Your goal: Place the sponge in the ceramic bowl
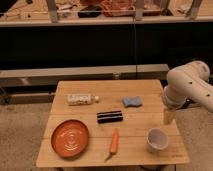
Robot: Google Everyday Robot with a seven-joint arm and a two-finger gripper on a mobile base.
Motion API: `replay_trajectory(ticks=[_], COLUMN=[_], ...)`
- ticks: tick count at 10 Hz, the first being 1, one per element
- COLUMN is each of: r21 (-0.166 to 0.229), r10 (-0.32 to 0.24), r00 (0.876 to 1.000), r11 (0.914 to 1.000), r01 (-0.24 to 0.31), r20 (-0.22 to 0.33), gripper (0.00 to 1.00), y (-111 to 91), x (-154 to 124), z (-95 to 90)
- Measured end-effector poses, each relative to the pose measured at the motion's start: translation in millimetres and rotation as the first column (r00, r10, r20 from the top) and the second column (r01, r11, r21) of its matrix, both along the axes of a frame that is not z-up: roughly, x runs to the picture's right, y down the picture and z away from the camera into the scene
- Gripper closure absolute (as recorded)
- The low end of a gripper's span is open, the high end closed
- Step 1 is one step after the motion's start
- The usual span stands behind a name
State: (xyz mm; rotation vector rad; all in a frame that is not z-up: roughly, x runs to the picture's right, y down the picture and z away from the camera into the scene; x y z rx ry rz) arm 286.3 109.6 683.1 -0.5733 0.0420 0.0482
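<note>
Wooden table (137,136), sponge (132,101), bottle (81,99) label illegible, hand (170,117) spread at right edge

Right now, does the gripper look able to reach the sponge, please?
Probably yes: the gripper hangs over the table edge at the view's right, the sponge lies apart toward the middle, with only bare wood between; the black bar sits nearer the camera.

Matt wooden table (107,91); pale smooth gripper (169,116) hangs over its edge.

white arm (190,86), fat rounded joint shells, smooth matte casing, pale tan gripper (169,116) under it, over right edge of tabletop (142,131)
</note>
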Motion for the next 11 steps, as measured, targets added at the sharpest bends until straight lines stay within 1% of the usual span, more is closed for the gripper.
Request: replay_trajectory(ticks=[2,3,6,9,11], r21=[0.0,0.007,0.042,0.064,0.084], r10=[0.0,-0.001,-0.028,-0.036,-0.058], r00=[1.0,1.0,0.999,0.999,0.996], r11=[1.0,1.0,0.9987,0.9974,0.995], r01=[0.0,0.001,0.027,0.034,0.053], r20=[0.0,0.001,0.029,0.038,0.063], gripper=[0.2,0.2,0.2,0.2,0.2], y=[0.0,-3.2,-34.3,-43.5,-54.8], x=[0.0,0.4,-12.9,-14.2,-23.0], z=[0.0,0.7,19.8,21.9,30.8])
